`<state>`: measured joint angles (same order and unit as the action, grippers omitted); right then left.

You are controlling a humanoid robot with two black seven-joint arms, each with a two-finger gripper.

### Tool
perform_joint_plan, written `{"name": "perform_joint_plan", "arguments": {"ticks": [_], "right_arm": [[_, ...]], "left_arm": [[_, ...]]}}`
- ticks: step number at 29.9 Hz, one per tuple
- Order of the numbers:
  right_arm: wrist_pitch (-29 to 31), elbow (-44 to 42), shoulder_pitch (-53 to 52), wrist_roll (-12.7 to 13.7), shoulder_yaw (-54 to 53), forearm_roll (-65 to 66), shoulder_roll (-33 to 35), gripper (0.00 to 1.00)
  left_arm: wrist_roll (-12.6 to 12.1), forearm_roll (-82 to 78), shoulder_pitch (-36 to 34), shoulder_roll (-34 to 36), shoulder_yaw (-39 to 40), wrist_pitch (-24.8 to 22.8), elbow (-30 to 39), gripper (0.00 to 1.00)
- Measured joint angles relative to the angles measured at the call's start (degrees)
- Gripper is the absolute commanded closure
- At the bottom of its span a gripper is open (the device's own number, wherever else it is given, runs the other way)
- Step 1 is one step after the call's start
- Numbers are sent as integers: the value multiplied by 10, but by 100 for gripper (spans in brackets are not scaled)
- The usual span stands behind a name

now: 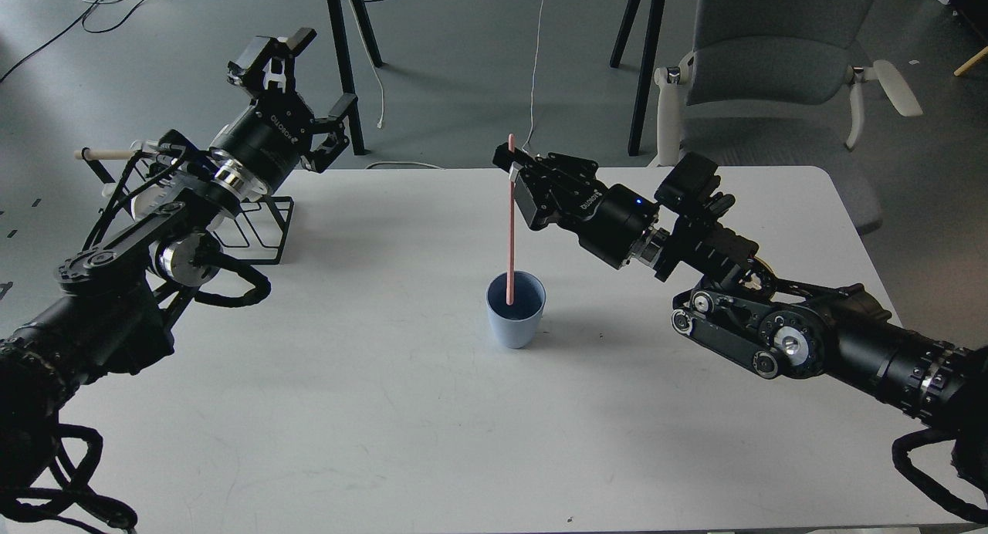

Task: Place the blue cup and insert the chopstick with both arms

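Your right arm comes in from 4 o'clock, bends at a raised elbow over the right side of the white tabletop [386, 410], and stretches its forearm toward 10 o'clock. Its right gripper [515, 173] sits above the middle of the tabletop, clamped on the thin straight pink chopstick [510, 233] near its upper end. The chopstick hangs nearly upright, and its lower tip dips inside the rim of the small light-blue tapered plastic cup [515, 318]. Whether the tip touches the cup's dark blue bottom you cannot tell. The cup stands upright near the centre of the tabletop, free of both arms.

Your left arm enters from 8 o'clock and rises toward 1 o'clock along the left edge of the tabletop. Its left gripper [301, 82] is lifted high over the far left part of the tabletop, fingers spread wide apart and holding nothing, well apart from the cup.

Under that left forearm stands a black wire rack [262, 233] on the tabletop at 10 o'clock from the cup, with a pale wooden rod [104, 154] sticking out to the left. Beyond the far edge, at 1 o'clock, a grey office chair [772, 48] with white armrests sits on the floor, and black table legs [343, 55] stand at 12 o'clock. Nothing lies on the tabletop between the cup and either arm.
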<state>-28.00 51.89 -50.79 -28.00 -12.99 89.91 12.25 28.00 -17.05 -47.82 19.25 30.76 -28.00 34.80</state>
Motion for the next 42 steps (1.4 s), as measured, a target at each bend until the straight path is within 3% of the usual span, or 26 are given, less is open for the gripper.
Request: {"name": "perform_joint_plan", "arguments": {"ticks": [3,5,6,8,13,23,29,31,34,37,42], "right_arm": [[0,-8,1,0,5,0,-3,94],[0,-12,1,0,5,0,-4,87],[0,-14,2,0,6,0,-4,80],[0,-16,2,0,6,0,-5,47],[0,-18,6,0,6,0,-6,23],[0,32,6,0,-70,-47,-1,20],[0,70,-10,0,-158,-277,24,20],[6,82,-17,0,-179,-370,46,14],[66,107,-19,0,-198,-519,88,11],[173,132,-13,0,-206,-660,143,6],[464,135,24,0,-207,-881,209,3]], "left_arm": [[0,0,0,0,0,0,0,2],[0,-1,0,0,0,0,0,2],[0,-1,0,0,0,0,0,2],[0,-1,0,0,0,0,0,2],[0,-1,0,2,0,0,0,2],[0,0,0,3,0,0,0,2],[0,0,0,4,2,0,0,2],[0,0,0,4,5,0,0,2],[0,0,0,6,7,0,0,2],[0,0,0,9,12,0,0,2],[0,0,-1,15,29,0,0,2]]}}
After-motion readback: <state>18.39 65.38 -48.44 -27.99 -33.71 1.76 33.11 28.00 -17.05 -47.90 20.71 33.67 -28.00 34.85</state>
